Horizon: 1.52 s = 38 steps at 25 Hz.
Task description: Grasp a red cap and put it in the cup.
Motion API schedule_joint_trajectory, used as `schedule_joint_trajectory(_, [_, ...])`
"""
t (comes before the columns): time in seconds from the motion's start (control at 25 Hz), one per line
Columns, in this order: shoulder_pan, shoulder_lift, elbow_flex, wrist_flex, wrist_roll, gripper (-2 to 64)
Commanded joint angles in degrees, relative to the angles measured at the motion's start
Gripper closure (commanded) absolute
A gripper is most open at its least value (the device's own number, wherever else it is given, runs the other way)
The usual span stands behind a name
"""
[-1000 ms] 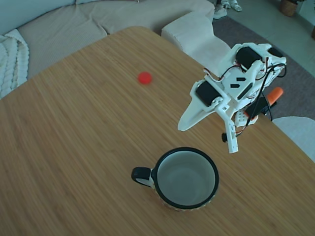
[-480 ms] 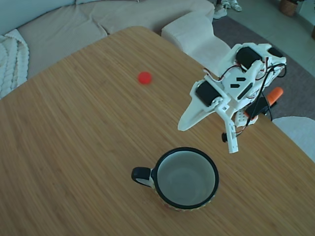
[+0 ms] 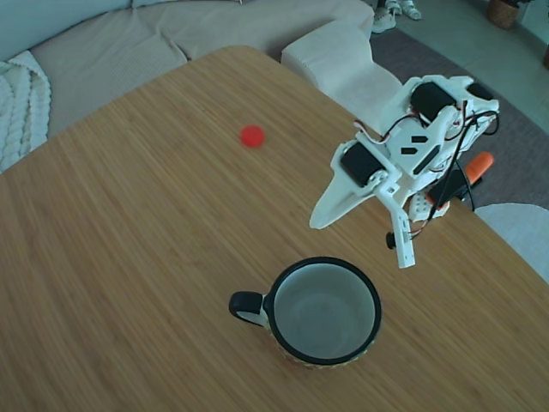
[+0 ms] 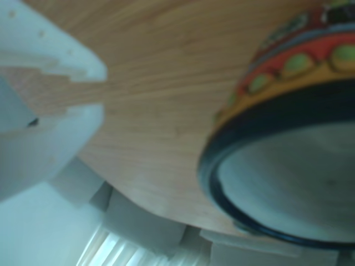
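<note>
Fixed view, left to right: red cap (image 3: 252,136) lying alone on the wooden table (image 3: 129,240), cup (image 3: 324,311) empty nearer the camera, white gripper (image 3: 360,236) raised at right, jaws spread, holding nothing. Likely still the reach step; next, swinging across and down onto the cap

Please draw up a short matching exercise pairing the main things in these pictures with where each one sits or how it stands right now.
Things:
1. red cap
2. cup
3. gripper
4. table

States:
a. jaws open, empty, hanging above the wood right of the cup in the fixed view
b. wooden, with a sofa beyond its far edge
c. lying alone on the wood, far from the arm
d. upright, empty, black handle pointing left in the fixed view

Pairs: 1-c, 2-d, 3-a, 4-b
</note>
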State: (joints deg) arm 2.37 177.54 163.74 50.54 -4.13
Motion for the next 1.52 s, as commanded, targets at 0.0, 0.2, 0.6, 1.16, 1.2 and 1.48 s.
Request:
schedule_joint_trajectory(0.0, [0.4,-0.3,-1.9,-0.4,-0.3,60.1])
schedule_joint_trajectory(0.2, [0.2,-0.5,-8.3,-0.2,-0.3,60.1])
schedule_joint_trajectory(0.6, [2.1,-20.7,-28.8,-0.1,0.0,60.1])
schedule_joint_trajectory(1.16, [24.6,-50.0,-56.0,0.8,0.3,60.1])
schedule_joint_trajectory(1.2, [26.4,-51.6,-57.7,2.1,0.3,60.1])
schedule_joint_trajectory(1.48, [36.2,-61.7,-70.5,14.8,-0.4,60.1])
